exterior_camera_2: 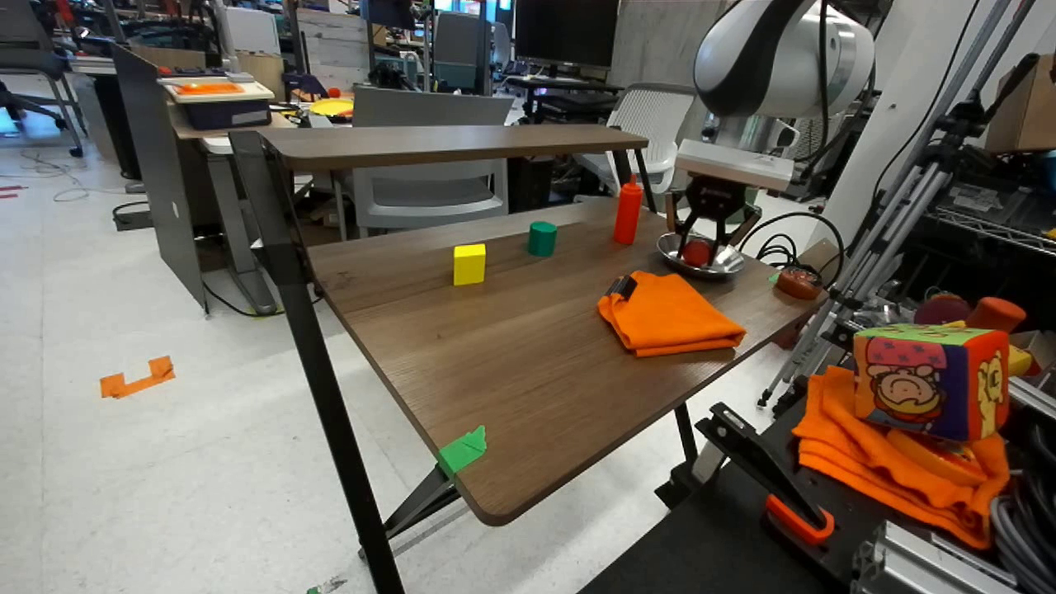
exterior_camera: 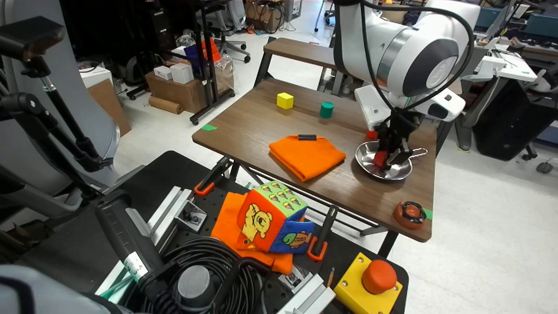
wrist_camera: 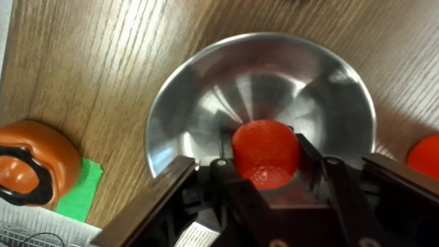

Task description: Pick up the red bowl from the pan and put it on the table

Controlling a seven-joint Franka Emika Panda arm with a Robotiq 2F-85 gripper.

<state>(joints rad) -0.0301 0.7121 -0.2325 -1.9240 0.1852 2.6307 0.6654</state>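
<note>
A: How far had the task got?

B: The reach looked done, judging from the pose. The red piece (wrist_camera: 265, 154) lay inside the pan (wrist_camera: 267, 51), so lifting it clear, carrying it and setting it on the worktop (exterior_camera_2: 495, 346) were all outstanding. The task sentence said "bowl"; from above the piece looked rounded, more like a ball or a cylinder's end. Its full shape was hidden.

A: Had it come off the pan's floor?

B: That could not be told. Both exterior views showed it low, within the rim.

A: And the pincer (wrist_camera: 263, 137)?

B: Partway closed, its gap matching the width of the red piece. In the wrist view the fingers (wrist_camera: 310, 151) flanked it, one against each side, apparently touching. That read as a hold; its firmness was not visible.
</note>
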